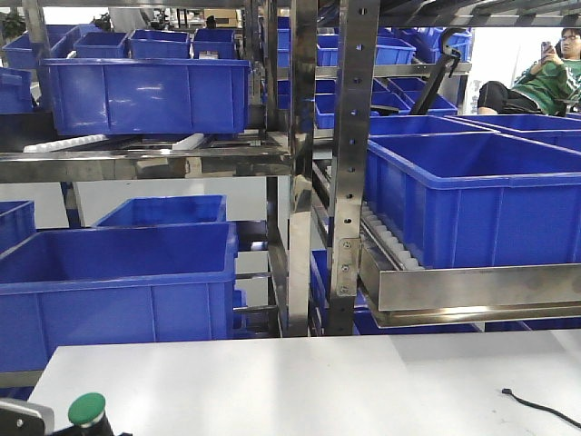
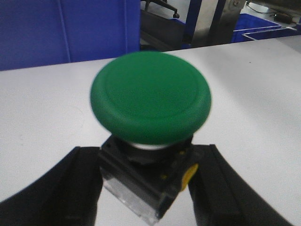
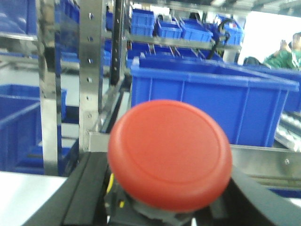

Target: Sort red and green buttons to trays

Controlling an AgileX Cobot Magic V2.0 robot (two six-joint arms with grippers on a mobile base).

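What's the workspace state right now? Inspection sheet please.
Surface: white table.
Job's things: green button in the left gripper; red button in the right gripper; trays not in view.
Clutter: nothing seen.
Grippers: each shut on its button.
Cables: thin black cable lying near the table's right edge.
Surroundings: steel racks loaded with blue crates; seated person behind, top right.
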